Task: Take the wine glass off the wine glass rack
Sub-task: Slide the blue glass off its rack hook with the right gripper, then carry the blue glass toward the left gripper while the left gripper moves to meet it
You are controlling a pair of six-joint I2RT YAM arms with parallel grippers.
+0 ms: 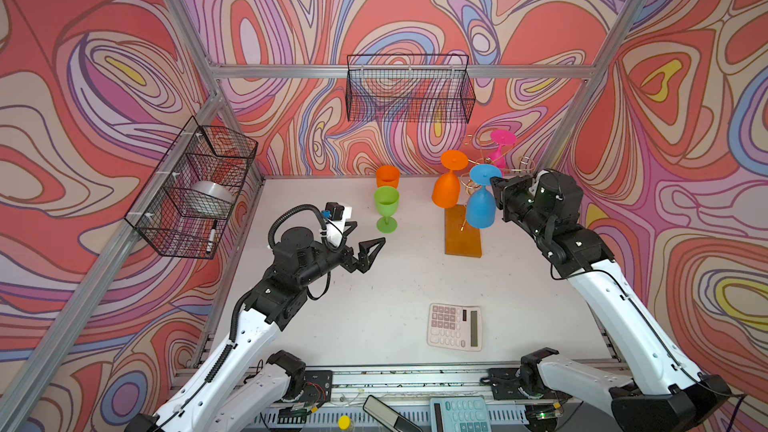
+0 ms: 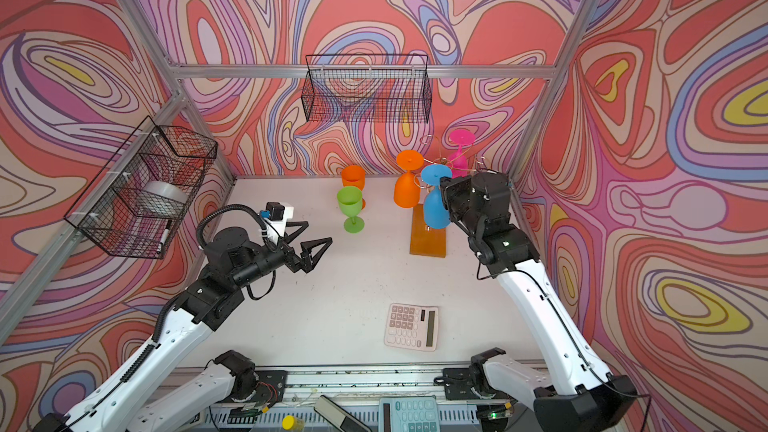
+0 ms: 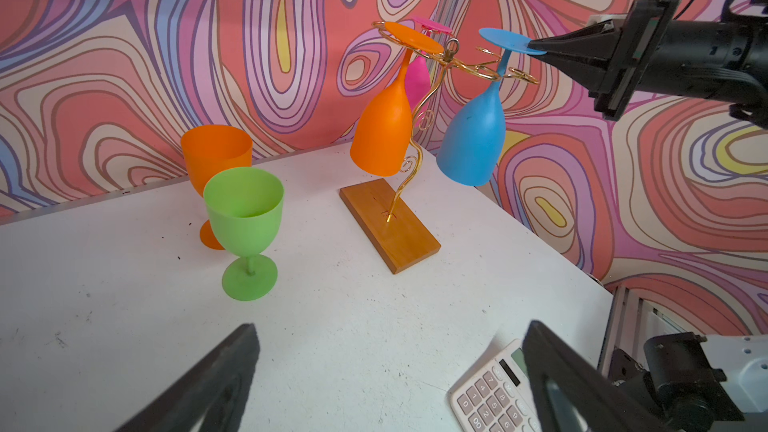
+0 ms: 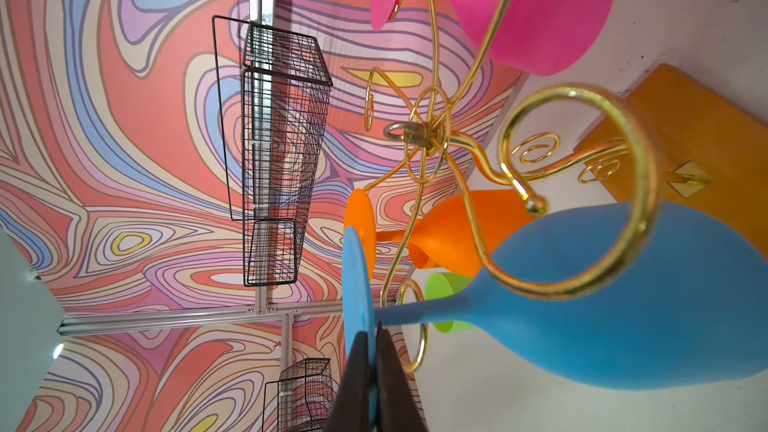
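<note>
Progress: grasp made, removal pending. Right gripper (image 3: 536, 45) pinching foot disc of blue wine glass (image 3: 473, 139), which is hanging upside down, stem sitting in curled arm of wine glass rack (image 3: 399, 234). Left gripper (image 1: 368, 232) hovering spread wide, holding nothing. Green glass (image 1: 386, 201) and orange glass (image 1: 387, 176) standing on table (image 1: 374, 292); pink glass (image 1: 500, 145) and second orange glass (image 1: 446, 195) hanging on rack.

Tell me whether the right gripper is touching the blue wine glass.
Touching. The right wrist view shows the right gripper shut on the foot disc of the blue wine glass, with no gap between them.
</note>
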